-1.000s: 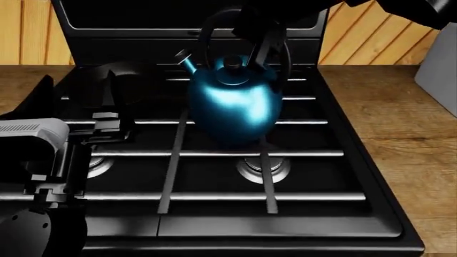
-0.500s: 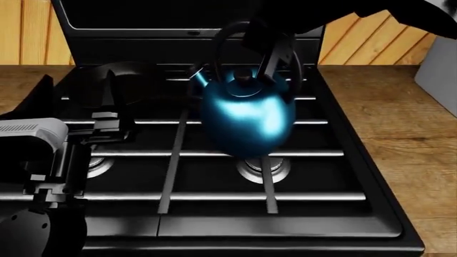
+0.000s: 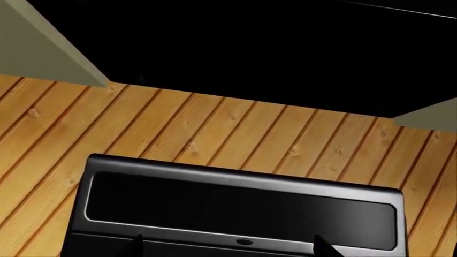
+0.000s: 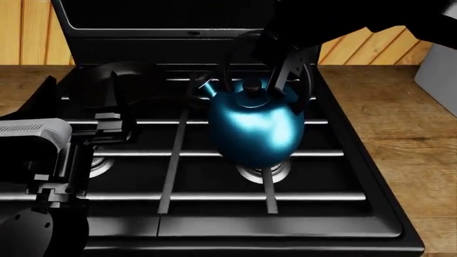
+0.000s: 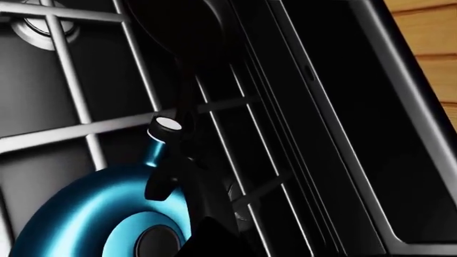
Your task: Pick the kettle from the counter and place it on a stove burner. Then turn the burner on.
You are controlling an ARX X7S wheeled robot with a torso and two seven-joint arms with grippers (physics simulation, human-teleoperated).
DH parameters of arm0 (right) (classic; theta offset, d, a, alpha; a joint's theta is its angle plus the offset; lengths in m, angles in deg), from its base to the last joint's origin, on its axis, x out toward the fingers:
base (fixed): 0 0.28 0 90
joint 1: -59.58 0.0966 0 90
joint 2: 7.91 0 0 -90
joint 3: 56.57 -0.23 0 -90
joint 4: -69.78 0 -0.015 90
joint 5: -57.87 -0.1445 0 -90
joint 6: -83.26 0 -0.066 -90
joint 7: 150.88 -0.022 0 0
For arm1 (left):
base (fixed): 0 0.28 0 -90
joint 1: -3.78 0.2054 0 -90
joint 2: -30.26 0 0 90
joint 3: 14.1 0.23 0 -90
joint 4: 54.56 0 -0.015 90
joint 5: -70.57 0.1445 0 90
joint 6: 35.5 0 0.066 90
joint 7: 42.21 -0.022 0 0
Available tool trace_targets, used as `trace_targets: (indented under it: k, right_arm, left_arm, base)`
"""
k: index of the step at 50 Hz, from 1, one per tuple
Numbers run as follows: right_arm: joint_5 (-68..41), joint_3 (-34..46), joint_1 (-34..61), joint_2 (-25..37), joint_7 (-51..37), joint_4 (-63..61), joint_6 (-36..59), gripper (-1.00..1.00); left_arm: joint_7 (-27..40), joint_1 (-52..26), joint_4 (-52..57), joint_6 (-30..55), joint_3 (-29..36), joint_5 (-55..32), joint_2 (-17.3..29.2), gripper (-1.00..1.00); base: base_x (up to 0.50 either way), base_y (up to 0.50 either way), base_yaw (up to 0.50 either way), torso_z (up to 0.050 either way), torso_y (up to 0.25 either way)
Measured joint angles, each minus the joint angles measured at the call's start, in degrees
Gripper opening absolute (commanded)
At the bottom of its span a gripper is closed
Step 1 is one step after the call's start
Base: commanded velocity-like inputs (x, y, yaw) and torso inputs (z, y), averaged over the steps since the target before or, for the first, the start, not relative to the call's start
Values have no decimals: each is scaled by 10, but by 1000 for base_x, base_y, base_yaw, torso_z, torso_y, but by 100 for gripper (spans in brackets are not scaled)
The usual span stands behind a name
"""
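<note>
The teal-blue kettle point(image 4: 253, 126) hangs tilted just above the front right stove burner point(image 4: 263, 172) of the black range; I cannot tell whether its base touches the grate. My right gripper point(image 4: 283, 61) is shut on its black hoop handle from above. In the right wrist view the kettle point(image 5: 85, 214) shows left of the dark fingers and its silver-tipped spout point(image 5: 166, 126) above them. My left gripper point(image 4: 107, 126) is open and empty, low over the front left of the range; its fingertips point(image 3: 321, 247) stand apart in the left wrist view. The wood counter point(image 4: 400, 123) flanks the range.
A black frying pan point(image 4: 114, 80) sits on the back left grate. The front left burner point(image 4: 100, 166) lies by my left arm. A pale grey appliance point(image 4: 439, 75) stands at the right edge. The range's back panel point(image 3: 243, 206) rises against the wood-plank wall.
My right gripper has carried the kettle to the right and toward the front, lower over the front right burner. The left arm has barely moved.
</note>
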Motion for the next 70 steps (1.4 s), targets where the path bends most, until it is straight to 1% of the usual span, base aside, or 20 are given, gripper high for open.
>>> trace_targets:
  k: [38,70]
  right_arm:
    - [-25,-29,-53,49,-59,-46,12,-100]
    - [-41,-59,-105,68,-121,-70,11,-100]
  left_arm:
    - [5,1,0,-4,11,-2,6,100]
    - [9,2,-3,-10,18,-3,11,100]
  base:
    - [0,0,0,0,1]
    - [0,0,0,0,0]
